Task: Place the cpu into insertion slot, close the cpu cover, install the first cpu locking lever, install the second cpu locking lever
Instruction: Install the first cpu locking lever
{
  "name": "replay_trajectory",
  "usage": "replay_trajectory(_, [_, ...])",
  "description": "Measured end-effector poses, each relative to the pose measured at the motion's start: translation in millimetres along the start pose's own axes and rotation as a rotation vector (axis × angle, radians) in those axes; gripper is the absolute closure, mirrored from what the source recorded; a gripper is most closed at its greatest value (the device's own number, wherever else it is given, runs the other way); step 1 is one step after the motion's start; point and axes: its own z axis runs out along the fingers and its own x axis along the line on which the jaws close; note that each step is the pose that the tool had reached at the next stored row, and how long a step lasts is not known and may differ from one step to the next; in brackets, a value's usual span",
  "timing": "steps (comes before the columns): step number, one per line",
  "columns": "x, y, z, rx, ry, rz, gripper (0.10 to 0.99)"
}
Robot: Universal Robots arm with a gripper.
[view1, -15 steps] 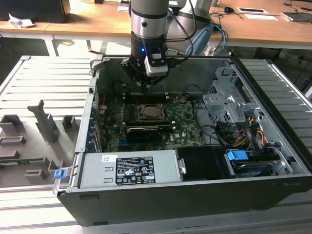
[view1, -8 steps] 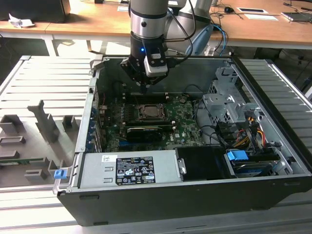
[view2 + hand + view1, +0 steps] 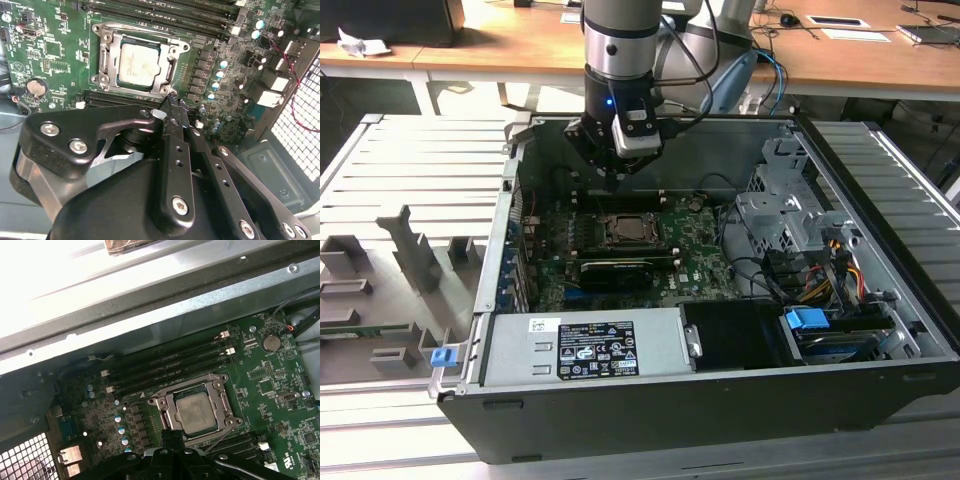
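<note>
1. We see 1 grey robot arm (image 3: pixel 620 40) reaching down into 1 open black PC case (image 3: pixel 720 400), which sits on a ribbed grey metal desk (image 3: pixel 410 160).
2. The black tool (image 3: pixel 175 107) hangs just above the green motherboard (image 3: pixel 50 50), near 1 corner of the socket. In the second wrist view its slim black fingers (image 3: pixel 172 125) look pressed together at the tips w/ nothing pinched between them.
3. The cpu (image 3: pixel 140 62), 1 small flat square chip w/ pale silver-grey top, lies flat in the insertion slot (image 3: pixel 119 65), the square dark recess w/ black border. Same chip in the first wrist view (image 3: pixel 197 412) and, small, in the exterior view (image 3: pixel 625 230).
4. The cpu cover (image 3: pixel 172 60), 1 thin grey metal frame w/ large square window, lies down around the chip; the chip top shows through the window.
5. We count 1 thin wire lever (image 3: pixel 217 437) in the first wrist view, standing off the frame edge nearest the tool, apparently not latched. We can't tell a 2nd lever's state.
6. Beside the socket: 4 long black memory slots (image 3: pixel 170 365), side by side, approx. parallel to 1 socket edge.
7. On the board, 1 round silver coin battery (image 3: pixel 36 88).
8. In the exterior view, 1 long black card (image 3: pixel 617 270) sits just in front of the socket, and 1 grey metal power supply box (image 3: pixel 590 345) w/ a label lies at the case's near edge.
</note>
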Motion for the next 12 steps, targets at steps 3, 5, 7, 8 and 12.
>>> replay_trajectory(3, [0.1,-0.1,0.0,0.002,0.0025,-0.055,0.980])
replay_trajectory(5, [0.1,0.0,0.0,0.004,0.0045,-0.101,0.980])
replay_trajectory(7, [0.1,-0.1,0.0,0.005,0.0057,-0.128,0.980])
replay_trajectory(8, [0.1,-0.1,0.0,0.005,0.0060,-0.133,0.980])
replay_trajectory(12, [0.5,-0.3,0.0,0.005,0.0064,-0.143,0.980])
